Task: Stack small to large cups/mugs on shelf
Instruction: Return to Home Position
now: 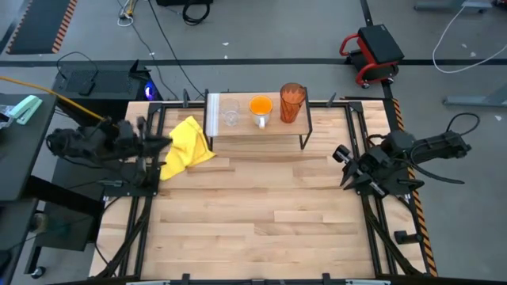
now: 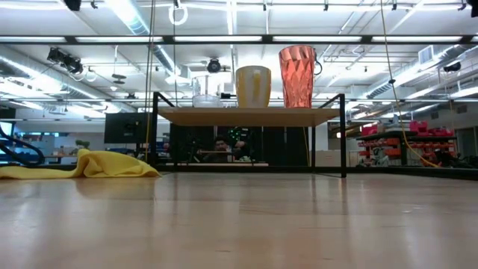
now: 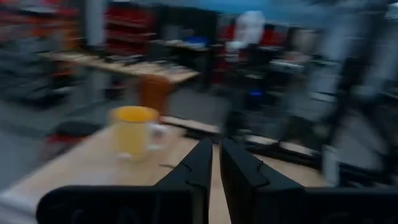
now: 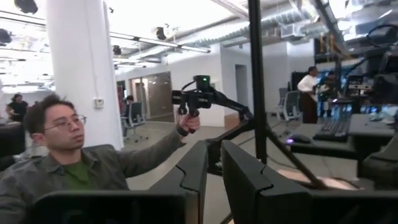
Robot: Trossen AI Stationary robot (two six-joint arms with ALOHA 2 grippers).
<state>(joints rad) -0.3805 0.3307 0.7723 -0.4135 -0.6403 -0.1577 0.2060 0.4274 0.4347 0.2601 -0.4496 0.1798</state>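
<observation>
The shelf stands at the table's far edge on thin black legs, and it also shows in the low view. In a row on it stand the small clear glass, the orange mug and the tall amber tumbler. My left gripper hovers shut at the table's left edge, beside the yellow cloth. My right gripper is slightly open at the table's right edge, well clear of the shelf. Neither gripper holds anything.
A crumpled yellow cloth lies on the table left of the shelf, close to my left gripper. The wooden tabletop spreads out in front of the shelf. A person sits beyond the table, holding up a handheld device.
</observation>
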